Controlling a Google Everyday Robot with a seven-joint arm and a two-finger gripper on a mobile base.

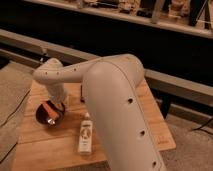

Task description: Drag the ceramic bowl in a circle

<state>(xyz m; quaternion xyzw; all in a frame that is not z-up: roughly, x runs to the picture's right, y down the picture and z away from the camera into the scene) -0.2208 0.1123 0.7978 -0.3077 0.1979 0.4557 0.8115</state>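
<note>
Here's the gripper (58, 105), down low over the left part of the wooden table (45, 148), at about 9 o'clock from the table's middle. The claw is closed. It looks pinched on the far rim of the ceramic bowl (48, 115), at the bowl's 2 o'clock, though the wrist covers the contact itself, so take the grip as likely rather than plain.

The bowl is dark and glossy, flat on the wood, with an orange-red piece (46, 107) inside and a bright glint on the near wall.

Now the room. At the bowl's 9 o'clock the table's left edge is near, with only a narrow strip of wood between. At 6 o'clock there's open board running down toward the bottom of the view. At 4 o'clock stands a pale bottle (85, 136), upright, cap on top, near the bowl but apart from it. At 12 o'clock the wrist stands over the rim.

The big white arm (116, 102) sweeps across from 5 o'clock and hides much of the table's middle and right. The table's near edge is cut off at the bottom on the left. Something small and dark (81, 93) sits just behind the forearm, too dim to name.
</note>
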